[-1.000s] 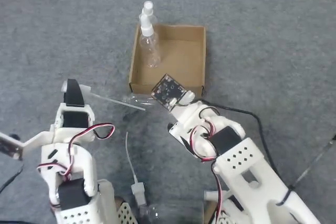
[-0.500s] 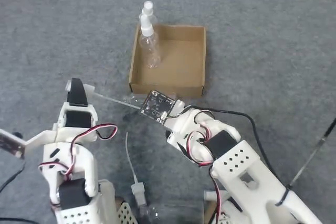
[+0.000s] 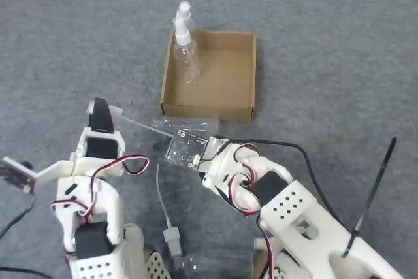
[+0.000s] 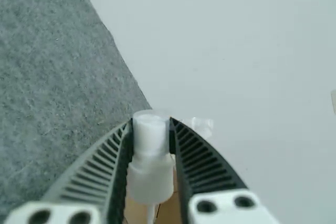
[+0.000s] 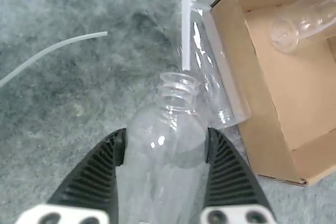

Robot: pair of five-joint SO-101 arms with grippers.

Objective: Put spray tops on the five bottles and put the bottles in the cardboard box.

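My left gripper is shut on a white spray top; in the high view it sits left of the cardboard box, and the top's thin tube points right. My right gripper is shut on a clear open-necked bottle. The tube's tip ends right at that bottle's mouth. A second clear bottle without a top lies along the box's front wall. Two bottles with spray tops lean in the box's far left corner.
Another spray top with a long tube lies on the grey carpet between the two arm bases, with a clear bottle beside it at the near edge. A black cable runs along the right arm.
The right arm has swung left and away from the box front with its bottle, bringing the bottle's neck to the tube's tip. The left arm has crept slightly right.
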